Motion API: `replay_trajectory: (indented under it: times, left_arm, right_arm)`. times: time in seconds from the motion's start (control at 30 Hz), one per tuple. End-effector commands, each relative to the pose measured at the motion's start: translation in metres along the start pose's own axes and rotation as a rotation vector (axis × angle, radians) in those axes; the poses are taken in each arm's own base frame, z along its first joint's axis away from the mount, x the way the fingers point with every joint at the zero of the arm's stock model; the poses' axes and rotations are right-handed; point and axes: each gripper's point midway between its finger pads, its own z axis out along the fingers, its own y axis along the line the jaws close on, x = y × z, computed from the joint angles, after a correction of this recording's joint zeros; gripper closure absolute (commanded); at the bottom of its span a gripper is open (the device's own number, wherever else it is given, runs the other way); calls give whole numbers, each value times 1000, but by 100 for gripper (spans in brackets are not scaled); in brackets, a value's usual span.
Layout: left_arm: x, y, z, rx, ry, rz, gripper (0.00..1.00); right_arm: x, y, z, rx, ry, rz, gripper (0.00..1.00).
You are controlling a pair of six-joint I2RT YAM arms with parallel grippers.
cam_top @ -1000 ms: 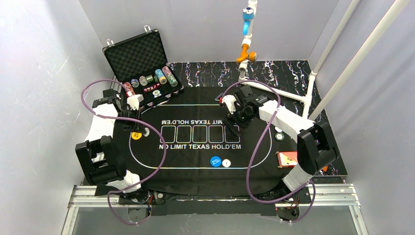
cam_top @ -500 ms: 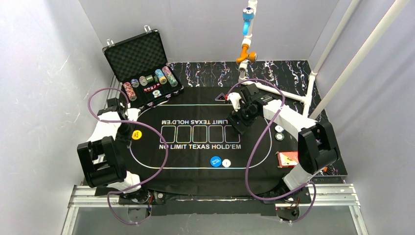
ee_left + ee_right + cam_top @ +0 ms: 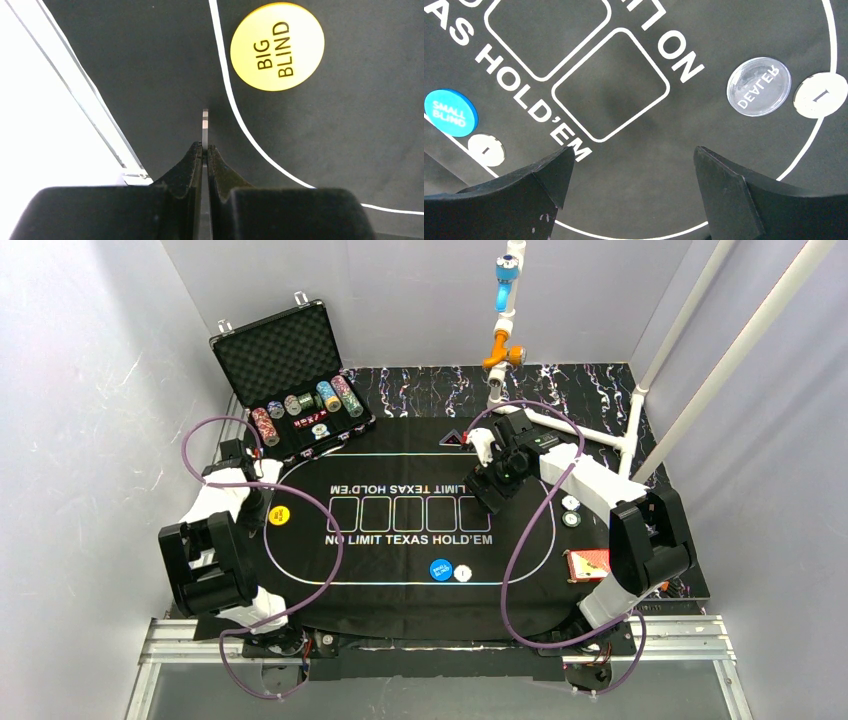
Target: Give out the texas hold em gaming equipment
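My left claw is pressed closed near the yellow button; right claw gapes wide, holding nothing.
A thin pale sliver shows at the left tips; I cannot tell what it is.

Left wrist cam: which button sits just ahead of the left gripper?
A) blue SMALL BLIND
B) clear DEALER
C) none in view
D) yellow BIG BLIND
D: the yellow BIG BLIND button lies just beyond the tips of the shut left gripper, off to one side. The blue SMALL BLIND button and clear DEALER button appear in the right wrist view, not the left.
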Motion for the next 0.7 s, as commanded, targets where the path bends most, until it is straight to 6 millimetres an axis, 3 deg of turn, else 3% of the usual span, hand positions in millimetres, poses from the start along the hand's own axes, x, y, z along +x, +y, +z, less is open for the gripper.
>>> replay_trajectory:
  times: [0.0, 0.23, 0.43, 0.67]
  left_arm:
    - [2, 3, 5, -22, 17, -1, 100]
    - [3, -12, 11, 14, 27, 23, 95]
    - [4, -33, 9, 97, 36, 24, 73]
    - [-5, -58, -7, 245, -13, 1, 57]
  right_arm:
    - [-13, 0, -8, -6, -58, -15, 2]
    - [-13, 0, -9, -9, -58, -13, 2]
    - [-12, 0, -8, -14, -54, -10, 2]
    - [-13, 0, -9, -12, -57, -12, 2]
